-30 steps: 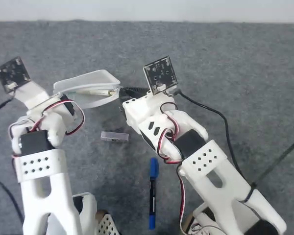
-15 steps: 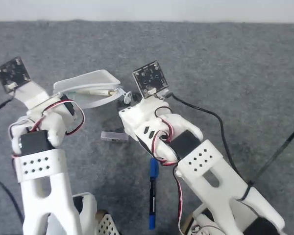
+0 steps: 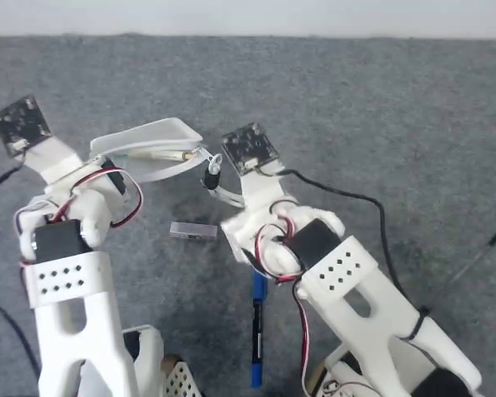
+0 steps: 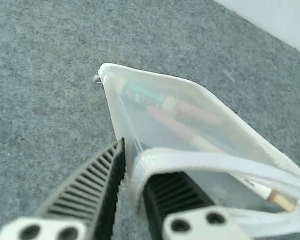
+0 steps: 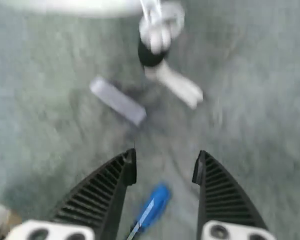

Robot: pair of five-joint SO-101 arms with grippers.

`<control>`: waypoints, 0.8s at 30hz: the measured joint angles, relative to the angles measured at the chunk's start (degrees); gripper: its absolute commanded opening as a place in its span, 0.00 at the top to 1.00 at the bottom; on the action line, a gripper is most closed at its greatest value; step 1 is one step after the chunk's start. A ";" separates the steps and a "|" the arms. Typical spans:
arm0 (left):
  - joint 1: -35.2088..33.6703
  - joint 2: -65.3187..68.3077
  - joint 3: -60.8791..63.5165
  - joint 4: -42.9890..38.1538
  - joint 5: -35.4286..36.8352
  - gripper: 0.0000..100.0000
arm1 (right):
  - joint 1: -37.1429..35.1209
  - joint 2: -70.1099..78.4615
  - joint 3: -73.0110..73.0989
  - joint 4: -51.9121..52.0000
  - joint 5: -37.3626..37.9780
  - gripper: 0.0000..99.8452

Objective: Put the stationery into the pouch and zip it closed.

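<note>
The translucent white pouch (image 3: 145, 147) hangs tilted above the carpet, and my left gripper (image 4: 130, 154) is shut on its rim. Inside the pouch (image 4: 200, 125) lie a green-banded pen (image 4: 142, 94) and a pencil (image 4: 182, 132). Its zipper pull (image 3: 212, 177), a black bead with a white tag, dangles at the pouch's right end. A grey eraser block (image 3: 193, 230) lies on the carpet, and a blue pen (image 3: 257, 327) lies nearer the front. My right gripper (image 5: 165, 155) is open, pointing down above the blue pen (image 5: 150, 211), with the eraser (image 5: 117, 101) and zipper pull (image 5: 162, 47) beyond it.
Grey carpet (image 3: 397, 107) covers the table, with open room at the back and right. A black cable (image 3: 364, 198) runs from the right arm (image 3: 331, 265) across the carpet. The left arm (image 3: 66, 248) stands at the near left.
The right arm has drawn back from the pouch's zipper end toward the front and tilted down over the pen and eraser. The zipper pull now hangs free. The left arm and pouch have stayed put.
</note>
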 measured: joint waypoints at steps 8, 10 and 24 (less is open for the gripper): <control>0.00 0.00 0.00 0.00 0.00 0.99 | -0.26 0.00 7.03 2.02 -7.03 0.81; 0.00 0.00 0.00 0.00 0.00 0.99 | -0.18 0.00 9.23 1.67 -7.38 0.81; 0.00 0.00 0.00 0.00 0.00 0.99 | -5.10 18.90 13.80 -10.29 -13.54 0.81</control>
